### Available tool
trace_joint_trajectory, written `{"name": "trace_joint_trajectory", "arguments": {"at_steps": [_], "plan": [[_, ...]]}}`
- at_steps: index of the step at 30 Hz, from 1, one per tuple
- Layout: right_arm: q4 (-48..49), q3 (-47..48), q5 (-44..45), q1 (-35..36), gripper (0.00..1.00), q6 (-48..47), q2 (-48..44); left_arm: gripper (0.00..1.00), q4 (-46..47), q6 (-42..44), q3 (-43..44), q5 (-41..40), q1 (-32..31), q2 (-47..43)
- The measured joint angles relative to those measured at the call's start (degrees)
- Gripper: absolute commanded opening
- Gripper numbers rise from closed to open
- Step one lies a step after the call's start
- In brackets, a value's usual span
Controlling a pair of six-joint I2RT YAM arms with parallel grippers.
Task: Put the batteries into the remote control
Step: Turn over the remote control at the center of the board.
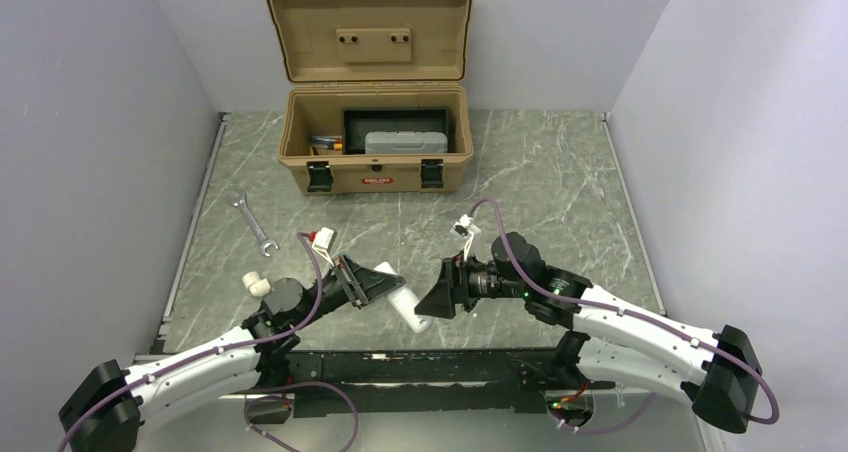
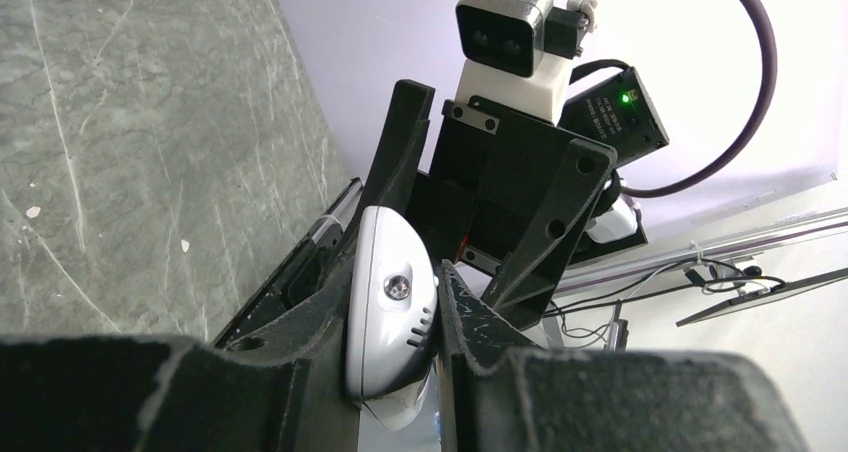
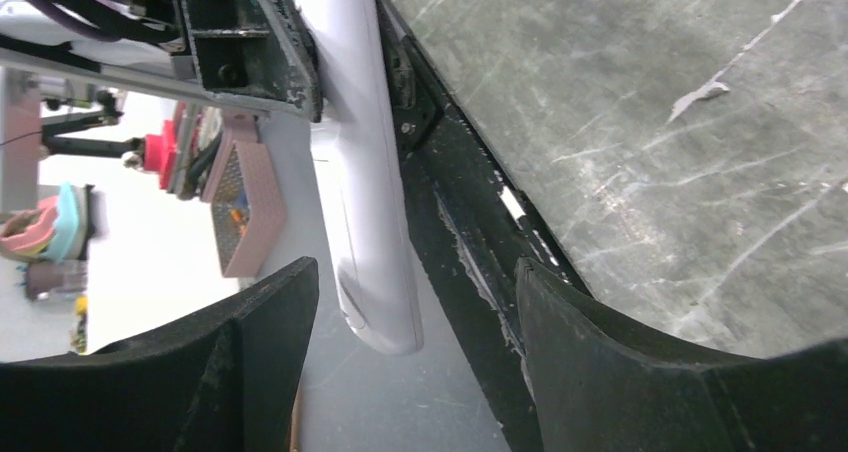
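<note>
My left gripper (image 1: 385, 287) is shut on one end of the white remote control (image 1: 412, 312) and holds it tilted above the table's front edge. In the left wrist view the remote's rounded end (image 2: 392, 307) is clamped between my fingers (image 2: 395, 272). My right gripper (image 1: 437, 290) is open and faces the remote's free end. In the right wrist view that end (image 3: 372, 202) hangs between the spread fingers (image 3: 415, 292), nearer the left one and touching neither. The batteries are not in view.
An open tan toolbox (image 1: 372, 167) stands at the back centre with a grey case and a black tray inside. A silver wrench (image 1: 252, 224) lies at the left. A small white piece (image 1: 258, 284) sits by the left arm. A black rail (image 1: 430, 367) runs along the front edge.
</note>
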Motion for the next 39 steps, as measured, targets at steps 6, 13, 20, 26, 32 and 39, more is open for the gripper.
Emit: {"name": "trace_joint_trajectory", "arguments": {"at_steps": [6, 13, 20, 26, 32, 39], "plan": [[5.29, -0.9, -4.46, -0.87, 0.73, 2.27, 0.17, 0.0, -0.04, 0.07, 0.39, 0.04, 0.0, 0.0], [8.39, -0.9, -6.95, -1.01, 0.69, 3.3, 1.03, 0.0, 0.52, 0.04, 1.14, 0.07, 0.0, 0.9], [10.23, -0.9, -8.15, -1.01, 0.6, 4.07, 2.78, 0.0, 0.2, 0.52, 2.51, 0.24, 0.0, 1.2], [10.93, -0.87, -9.07, -1.01, 0.53, 4.31, 4.09, 0.0, 0.46, 1.07, 3.74, 0.66, 0.0, 1.9], [11.28, -0.87, -9.55, -1.01, 0.47, 4.46, 4.96, 0.0, 0.24, 1.4, 4.02, 0.68, 0.0, 2.43], [12.22, -0.87, -10.08, -1.03, 0.32, 4.61, 4.96, 0.0, -0.07, 2.27, 4.55, 0.59, 0.0, 2.78]]}}
